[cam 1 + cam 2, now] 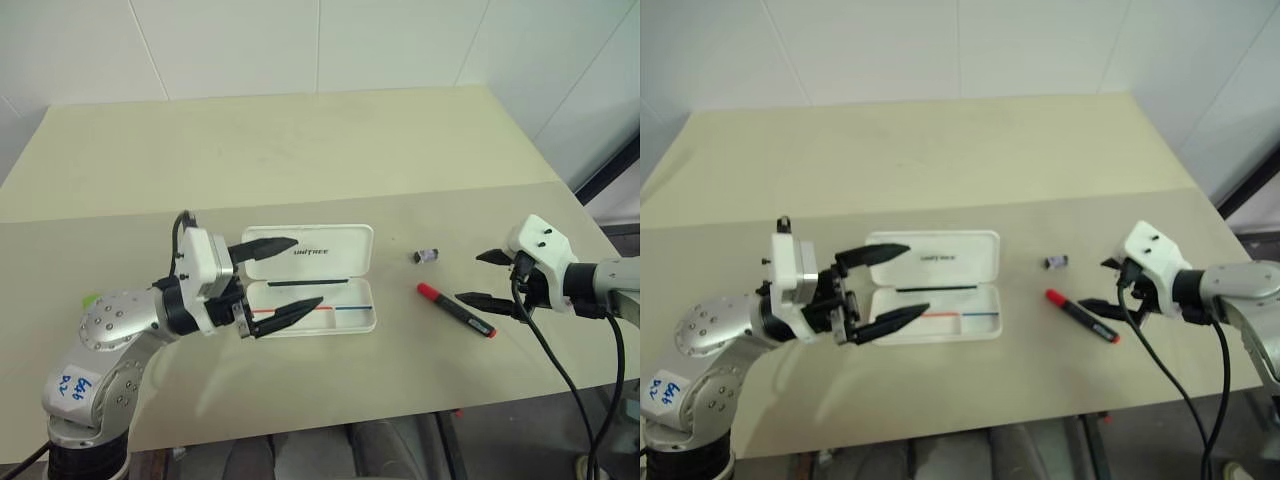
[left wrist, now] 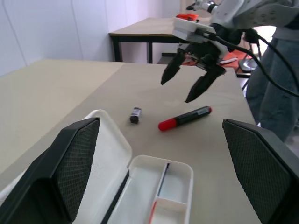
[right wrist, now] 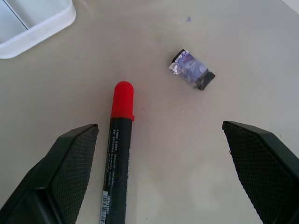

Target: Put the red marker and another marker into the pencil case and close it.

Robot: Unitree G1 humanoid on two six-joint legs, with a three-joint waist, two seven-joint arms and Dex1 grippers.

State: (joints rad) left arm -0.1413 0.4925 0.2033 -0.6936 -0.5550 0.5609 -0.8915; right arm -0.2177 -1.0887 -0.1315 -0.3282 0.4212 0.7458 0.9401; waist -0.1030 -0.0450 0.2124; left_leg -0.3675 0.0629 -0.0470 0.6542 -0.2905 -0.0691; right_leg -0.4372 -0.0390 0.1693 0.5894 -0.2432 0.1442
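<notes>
The white pencil case (image 1: 340,246) lies open at the table's middle, lid flat behind the tray, with red and blue lines inside. My left gripper (image 1: 309,271) hovers open over the case's left end, holding nothing. The red marker (image 1: 455,308) lies on the table to the right of the case, red cap toward it. My right gripper (image 1: 468,277) stands open just right of the marker, above the table and apart from it. In the right wrist view the marker (image 3: 117,154) lies near one finger (image 3: 60,172). A bright green bit (image 1: 90,298), likely the other marker, peeks out behind my left arm.
A small dark cap-like piece (image 1: 426,255) sits on the table between the case and my right gripper. The table's front edge runs close below both arms. In the left wrist view, another table (image 2: 149,28) stands beyond this one.
</notes>
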